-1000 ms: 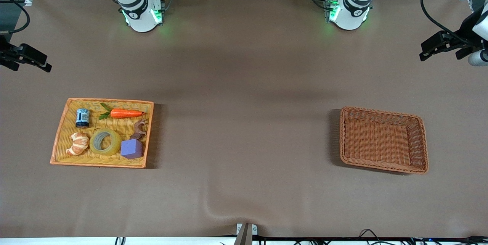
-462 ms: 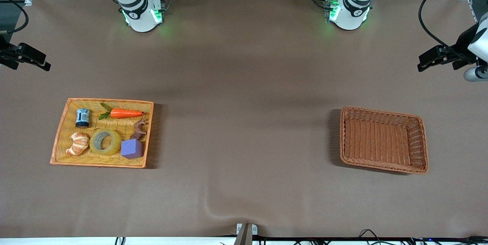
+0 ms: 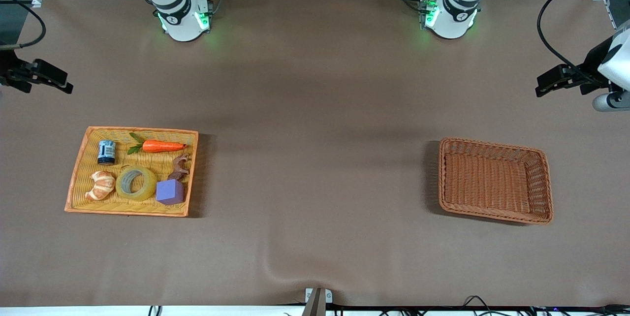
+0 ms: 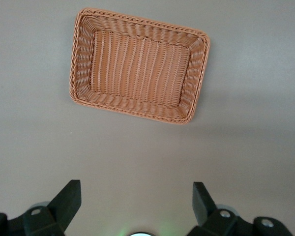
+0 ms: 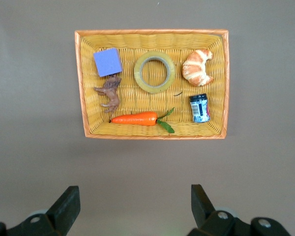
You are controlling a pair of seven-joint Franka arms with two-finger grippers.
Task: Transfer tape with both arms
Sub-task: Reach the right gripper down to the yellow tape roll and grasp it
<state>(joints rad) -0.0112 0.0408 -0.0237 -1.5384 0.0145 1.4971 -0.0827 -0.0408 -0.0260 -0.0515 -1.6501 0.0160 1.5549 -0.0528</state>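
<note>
The only label in sight is on a small blue jar [image 5: 200, 108] lying in the yellow woven tray [image 3: 78, 168], and its print is too small to read. The tape [image 3: 136, 183] lies flat in that tray, its hole facing straight up, so the ring has no long axis along the tray floor. It is a glossy, translucent yellowish roll with a grey core. It sits between a croissant [image 3: 101, 185] and a purple cube [image 3: 170, 191], nearer the front camera than the carrot [image 3: 162, 146] and the jar. A small brown animal figure [image 3: 179, 167] stands just beside the cube.

The tray rests on the brown tabletop [image 3: 315, 158] toward the right arm's end. A darker brown wicker basket [image 3: 541, 158] sits toward the left arm's end, rectangular with raised plaited walls.

The right gripper [image 5: 132, 204] hangs over bare tabletop beside the tray, fingers spread wide, holding nothing. The left gripper [image 4: 135, 199] hangs over bare tabletop beside the basket, likewise wide apart and empty.
</note>
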